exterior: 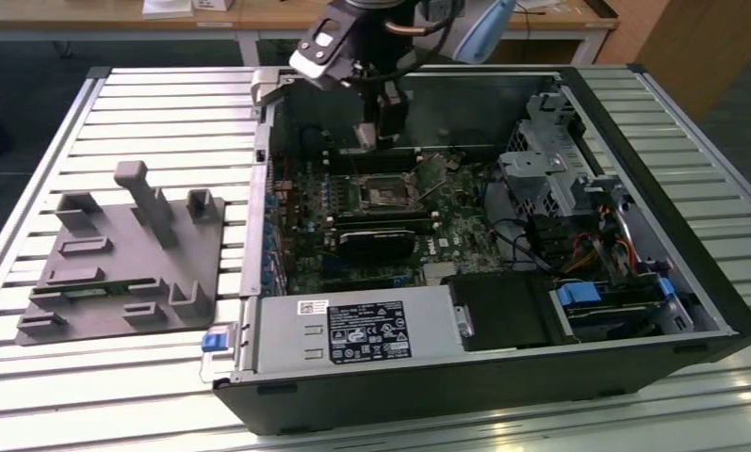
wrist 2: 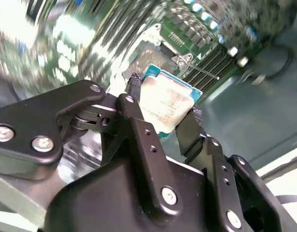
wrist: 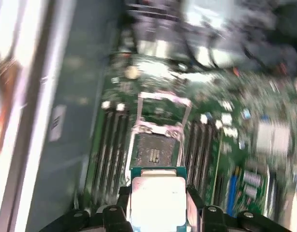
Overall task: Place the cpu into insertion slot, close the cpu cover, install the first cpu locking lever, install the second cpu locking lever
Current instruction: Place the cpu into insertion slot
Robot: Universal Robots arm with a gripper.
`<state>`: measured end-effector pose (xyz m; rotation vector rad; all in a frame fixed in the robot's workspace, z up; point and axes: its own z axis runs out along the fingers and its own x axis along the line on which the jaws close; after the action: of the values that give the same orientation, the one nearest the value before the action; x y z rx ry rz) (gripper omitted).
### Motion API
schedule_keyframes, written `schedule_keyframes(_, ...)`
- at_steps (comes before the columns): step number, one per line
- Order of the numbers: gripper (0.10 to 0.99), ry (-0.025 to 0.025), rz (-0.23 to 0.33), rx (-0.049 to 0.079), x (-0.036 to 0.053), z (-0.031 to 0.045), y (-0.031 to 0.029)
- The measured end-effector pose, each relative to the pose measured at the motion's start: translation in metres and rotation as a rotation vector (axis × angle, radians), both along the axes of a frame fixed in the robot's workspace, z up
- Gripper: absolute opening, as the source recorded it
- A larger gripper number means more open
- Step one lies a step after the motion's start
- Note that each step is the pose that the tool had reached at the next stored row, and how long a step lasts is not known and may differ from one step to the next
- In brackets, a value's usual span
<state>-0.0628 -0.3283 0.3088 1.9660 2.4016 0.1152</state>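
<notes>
Gripper [wrist 2: 164, 100] clamping one cpu [wrist: 158, 200], one insertion slot [wrist: 155, 153]

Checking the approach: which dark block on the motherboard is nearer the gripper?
The insertion slot, square and metal-rimmed; the long black block lies farther from the gripper, which holds the cpu.

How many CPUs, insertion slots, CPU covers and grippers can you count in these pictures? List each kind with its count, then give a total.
cpu: 1
insertion slot: 1
cpu cover: 1
gripper: 1
Total: 4
</notes>
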Motion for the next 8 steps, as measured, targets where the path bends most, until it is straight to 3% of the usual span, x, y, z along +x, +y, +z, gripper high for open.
schedule_keyframes(8,0.537,-0.0025,0.534,0.003,0.0166,0.0235,-0.0073)
